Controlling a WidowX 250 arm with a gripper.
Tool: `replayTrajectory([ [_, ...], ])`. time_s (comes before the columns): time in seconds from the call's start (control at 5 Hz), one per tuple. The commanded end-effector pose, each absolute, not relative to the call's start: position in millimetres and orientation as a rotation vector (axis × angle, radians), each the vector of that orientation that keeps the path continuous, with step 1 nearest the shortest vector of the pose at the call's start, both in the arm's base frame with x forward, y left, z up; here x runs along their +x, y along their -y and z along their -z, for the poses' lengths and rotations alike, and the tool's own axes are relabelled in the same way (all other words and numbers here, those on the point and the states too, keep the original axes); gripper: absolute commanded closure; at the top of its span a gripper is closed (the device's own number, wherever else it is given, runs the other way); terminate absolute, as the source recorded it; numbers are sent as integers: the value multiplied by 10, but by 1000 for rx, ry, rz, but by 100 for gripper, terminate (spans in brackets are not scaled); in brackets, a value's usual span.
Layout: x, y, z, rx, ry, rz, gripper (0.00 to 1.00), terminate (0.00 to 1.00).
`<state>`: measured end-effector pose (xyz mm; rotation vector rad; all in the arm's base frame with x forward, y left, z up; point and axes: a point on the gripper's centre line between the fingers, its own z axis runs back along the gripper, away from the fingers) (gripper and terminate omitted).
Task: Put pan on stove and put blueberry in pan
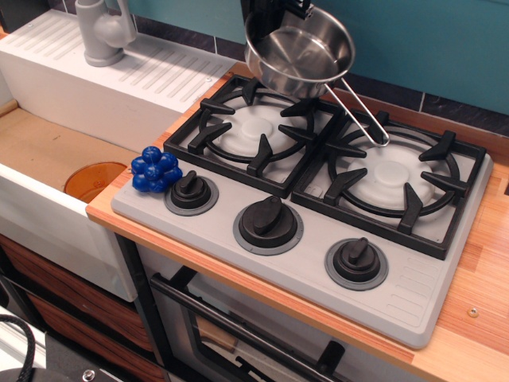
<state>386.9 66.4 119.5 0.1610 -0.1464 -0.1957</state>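
Observation:
The shiny steel pan point(300, 53) hangs tilted in the air above the back of the left burner, its wire handle point(362, 115) trailing down to the right. My black gripper point(276, 11) is at the top edge of the view, shut on the pan's far rim; the hand above its fingertips is cut off. The grey two-burner stove point(310, 207) lies below with both black grates bare. The blueberry point(156, 169), a cluster of glossy blue balls, rests on the stove's front left corner beside the left knob point(191, 191).
A white sink unit with a grey tap point(103, 32) stands at the left. An orange drain disc point(94, 180) lies in the basin. A teal wall with dark tiles runs behind the stove. A wooden counter point(477, 310) surrounds the stove.

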Motion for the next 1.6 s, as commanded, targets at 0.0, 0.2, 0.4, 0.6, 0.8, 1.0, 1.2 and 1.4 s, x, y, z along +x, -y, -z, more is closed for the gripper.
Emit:
replayTrajectory([
  [0.0,3799,-807,-1156,186,195,173,100,0],
  [0.2,3757,-914,-1059,191,204,177,100,0],
  [0.4,3725,-1056,-992,193,211,186,100,0],
  [0.6,3714,-1185,-942,198,220,196,100,0],
  [0.8,3709,-1213,-885,191,231,202,0,0],
  [1.0,3709,-1202,-838,170,238,196,0,0],
  [1.2,3707,-1164,-898,154,224,194,0,0],
  [1.4,3704,-1118,-1001,152,207,194,0,0],
])
